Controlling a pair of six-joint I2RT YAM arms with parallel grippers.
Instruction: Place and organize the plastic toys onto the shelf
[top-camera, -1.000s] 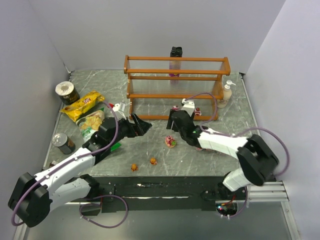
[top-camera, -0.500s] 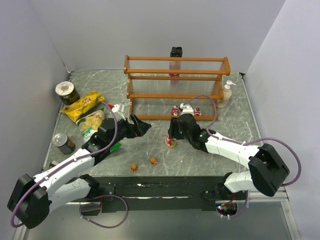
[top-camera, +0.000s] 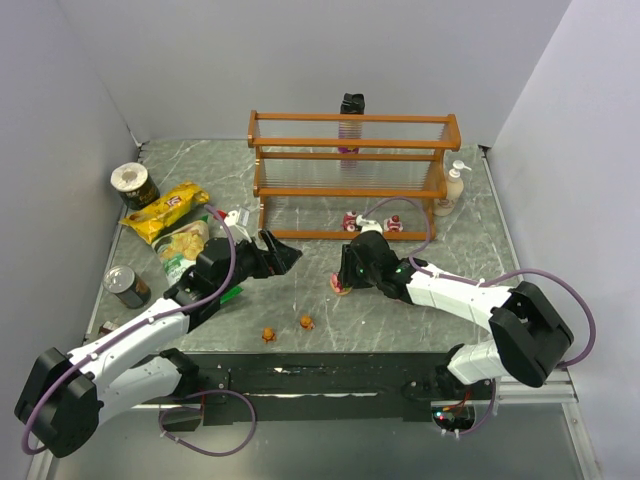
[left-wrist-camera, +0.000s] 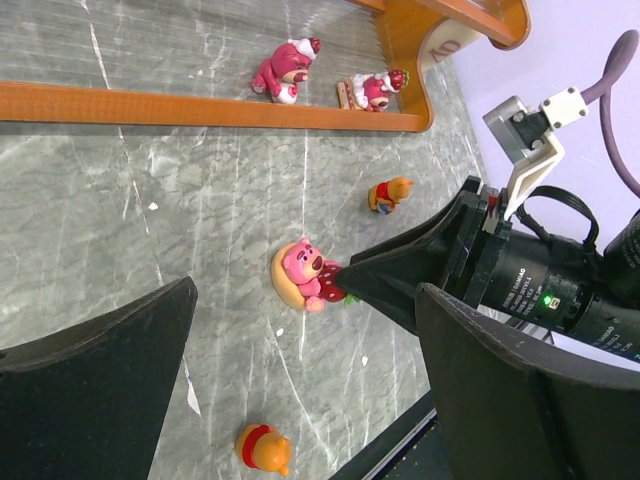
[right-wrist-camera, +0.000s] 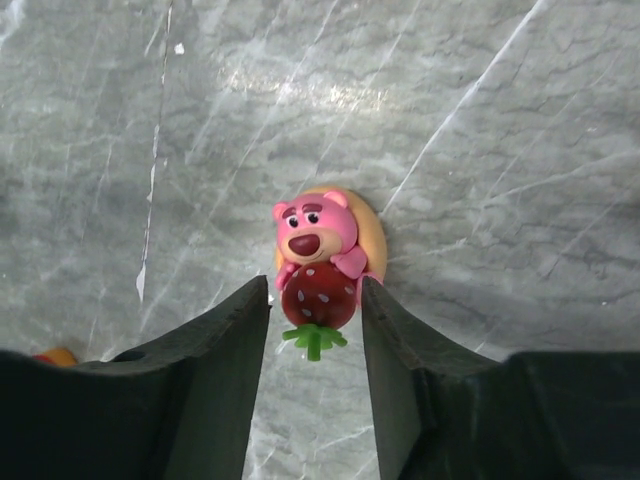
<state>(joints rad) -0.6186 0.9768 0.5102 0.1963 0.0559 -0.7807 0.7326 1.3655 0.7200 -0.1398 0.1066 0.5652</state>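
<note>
Plastic toys sit at several depths on the marbled table (top-camera: 420, 330). Nearest us, close to the front edge, one orange toy (top-camera: 268, 334) stands with a second orange toy (top-camera: 306, 322) just beside it on the right.

A little farther in, between the two arms, a pink bear (right-wrist-camera: 318, 240) hugging a red strawberry sits on a tan disc on the table. Our right gripper (right-wrist-camera: 313, 292) is down over it with its jaws parted. One of its fingers (right-wrist-camera: 215, 380) stands on each side of the strawberry, very close, and we cannot tell whether either one touches. It has no hold on the toy.

Left of the bear and apart from it, our left gripper (top-camera: 284, 249) hangs well above the table, jaws spread wide, with nothing between them.

On the left side lie a near can (top-camera: 127, 287), a green-and-white chip bag (top-camera: 183, 245), a yellow chip bag (top-camera: 165, 210) and a far can (top-camera: 133, 183).

Beyond stands the shelf (top-camera: 350, 143). Behind its bottom front rail, right of the middle, we see one pink toy (top-camera: 350, 221) and another pink toy (top-camera: 393, 222) near each other. The upper tiers hold no toys. A pump bottle (top-camera: 455, 188) stands at the shelf's right end, and a dark bottle (top-camera: 351, 104) stands behind the shelf's middle.
</note>
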